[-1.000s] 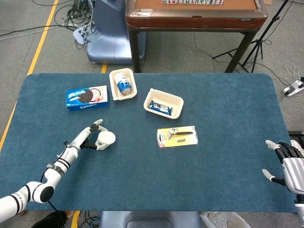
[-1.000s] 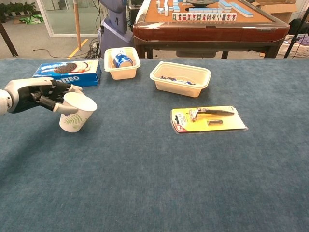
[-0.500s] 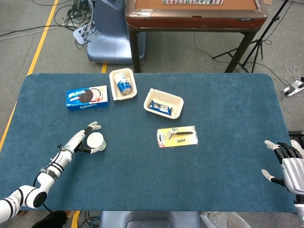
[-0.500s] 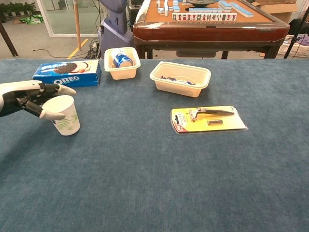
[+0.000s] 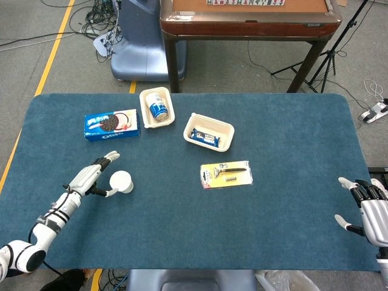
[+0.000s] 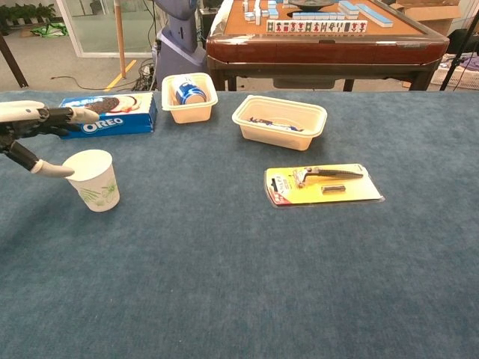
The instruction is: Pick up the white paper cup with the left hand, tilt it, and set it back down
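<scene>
cup [image 6: 93, 179] upright on table [image 6: 247, 262] | left hand [image 5: 91, 177] spread beside it, thumb at rim | right hand [image 5: 370, 209] spread, empty

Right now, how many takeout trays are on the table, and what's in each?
2. The smaller tray, beside the Oreo box, holds a blue can lying on its side. The wider tray, beyond the razor pack, holds a dark blue wrapped packet. None seem hidden.
</scene>
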`<act>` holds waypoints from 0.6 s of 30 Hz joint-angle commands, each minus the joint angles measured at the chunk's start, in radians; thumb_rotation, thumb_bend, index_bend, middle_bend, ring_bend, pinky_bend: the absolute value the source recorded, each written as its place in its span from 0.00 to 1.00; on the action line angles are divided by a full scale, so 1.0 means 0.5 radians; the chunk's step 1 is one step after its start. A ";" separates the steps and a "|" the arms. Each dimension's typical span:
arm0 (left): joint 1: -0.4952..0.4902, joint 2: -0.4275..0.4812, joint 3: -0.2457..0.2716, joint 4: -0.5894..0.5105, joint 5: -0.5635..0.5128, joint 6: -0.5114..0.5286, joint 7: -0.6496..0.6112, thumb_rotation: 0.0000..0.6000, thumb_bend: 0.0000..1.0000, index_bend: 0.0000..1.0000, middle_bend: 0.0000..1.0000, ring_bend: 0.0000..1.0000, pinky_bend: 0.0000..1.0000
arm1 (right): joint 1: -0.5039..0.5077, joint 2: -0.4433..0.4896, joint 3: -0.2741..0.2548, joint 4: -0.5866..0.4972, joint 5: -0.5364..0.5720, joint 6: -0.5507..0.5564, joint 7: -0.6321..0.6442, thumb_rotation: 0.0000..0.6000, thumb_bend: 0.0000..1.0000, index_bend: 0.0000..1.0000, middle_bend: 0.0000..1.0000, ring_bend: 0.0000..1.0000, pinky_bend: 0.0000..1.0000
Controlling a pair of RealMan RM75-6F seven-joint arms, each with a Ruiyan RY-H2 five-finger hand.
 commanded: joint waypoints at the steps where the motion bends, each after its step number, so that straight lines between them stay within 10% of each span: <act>1: 0.081 0.153 -0.009 -0.188 -0.165 0.121 0.203 1.00 0.21 0.02 0.00 0.00 0.00 | 0.014 0.008 0.002 -0.011 0.000 -0.021 -0.010 1.00 0.16 0.19 0.29 0.15 0.22; 18: 0.556 0.346 0.155 -0.534 -0.316 0.873 0.776 1.00 0.21 0.11 0.00 0.00 0.00 | 0.077 0.006 -0.004 -0.054 0.001 -0.120 -0.014 1.00 0.16 0.19 0.29 0.15 0.22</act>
